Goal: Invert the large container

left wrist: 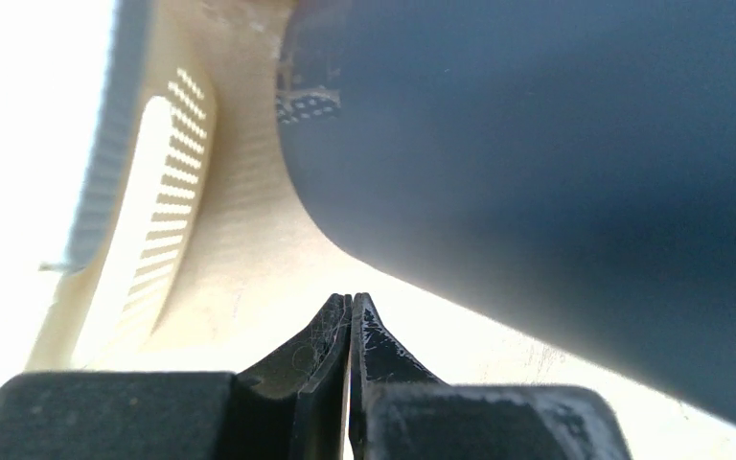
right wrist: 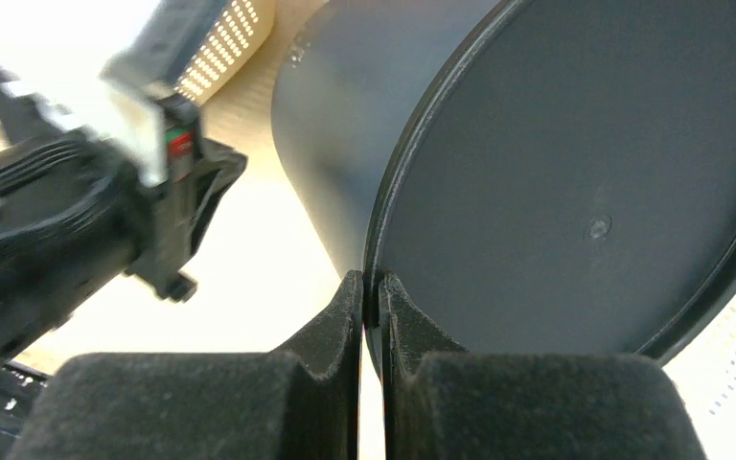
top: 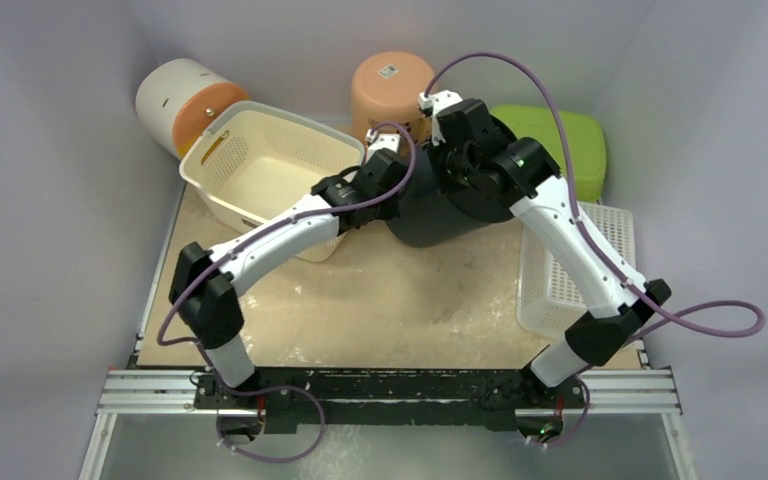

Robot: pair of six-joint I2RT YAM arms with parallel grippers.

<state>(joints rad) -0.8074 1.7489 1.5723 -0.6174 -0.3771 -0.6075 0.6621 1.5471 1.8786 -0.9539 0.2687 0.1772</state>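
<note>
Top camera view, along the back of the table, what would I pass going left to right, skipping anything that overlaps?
White-and-orange canister lying on its side → cream basket → upturned orange tub → green box.

Looks like a robot lab cell: plain pale walls point(top: 60, 250) boxing in a wooden tabletop point(top: 410, 300), aluminium rail point(top: 150, 390) at the near edge carrying two arms point(top: 280, 230), purple cables point(top: 500, 56) trailing, plastic baskets point(top: 280, 140) and tubs point(top: 392, 85) as props.

Soft even light overhead; left wrist view glares white (fingers point(left wrist: 321, 355) dark against it).
</note>
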